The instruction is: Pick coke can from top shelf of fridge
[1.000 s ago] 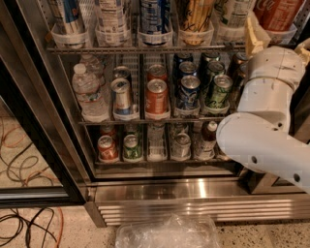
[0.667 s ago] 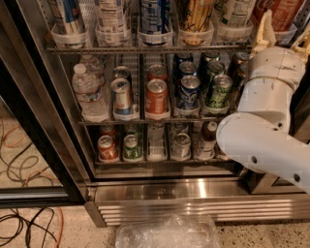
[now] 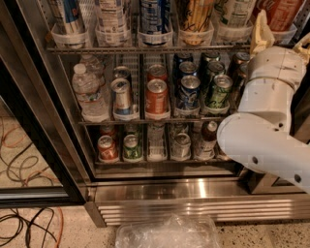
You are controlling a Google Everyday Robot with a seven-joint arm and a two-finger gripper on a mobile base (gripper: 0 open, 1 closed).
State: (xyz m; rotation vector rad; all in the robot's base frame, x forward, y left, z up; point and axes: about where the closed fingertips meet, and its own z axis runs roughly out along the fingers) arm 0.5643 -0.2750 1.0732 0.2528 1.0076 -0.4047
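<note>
The coke can (image 3: 282, 11), red with white script, stands in the far-right lane cup of the top shelf (image 3: 145, 49) of the fridge (image 3: 193, 206); its top is cut off by the frame edge. My gripper (image 3: 284, 30) reaches up from the white arm (image 3: 264, 111) at the right. Its tan fingers (image 3: 262, 30) stand apart, one on each side of the can's lane cup, just in front of and below the can. The gripper is open and holds nothing.
Other tall cans fill the top shelf's cups to the left. The lower racks hold a water bottle (image 3: 89, 94), an orange-red can (image 3: 156, 97) and several small cans. The black door frame (image 3: 34, 121) stands left. Cables (image 3: 24, 220) and a plastic bag (image 3: 167, 232) lie on the floor.
The gripper has closed a little but stayed in place by the coke can's lane. The cans on the racks have not moved.
</note>
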